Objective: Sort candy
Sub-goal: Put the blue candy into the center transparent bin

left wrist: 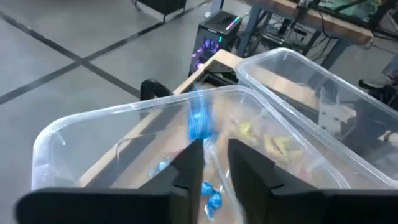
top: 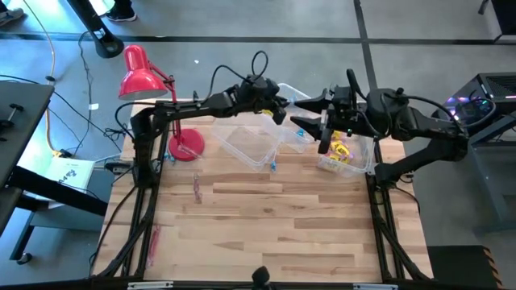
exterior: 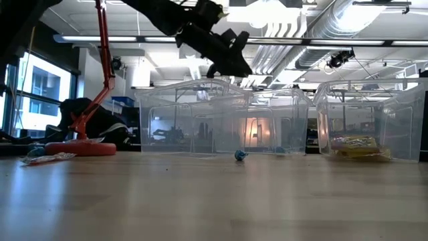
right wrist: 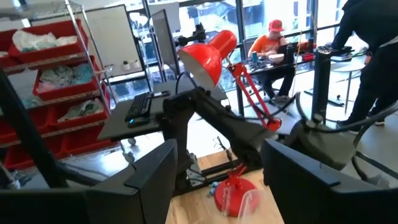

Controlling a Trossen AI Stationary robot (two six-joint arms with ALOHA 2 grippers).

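My left gripper hangs over a clear bin at the table's far middle, its fingers a narrow gap apart. A blue-wrapped piece shows blurred just past the fingertips, above other blue pieces on the bin's floor. My right gripper is part open and empty, close by on the right and facing the left arm. Yellow packets lie in the right bin. One blue piece and red sticks lie on the table. My left gripper: the blue piece is blurred right at the end of one finger, over the bin. I cannot tell whether the finger touches it. Nothing shows between the two fingers.
A third clear bin stands nearer, in the table's middle. A red desk lamp stands at the far left on its base. Another red stick lies near the left edge. The near half of the table is bare wood.
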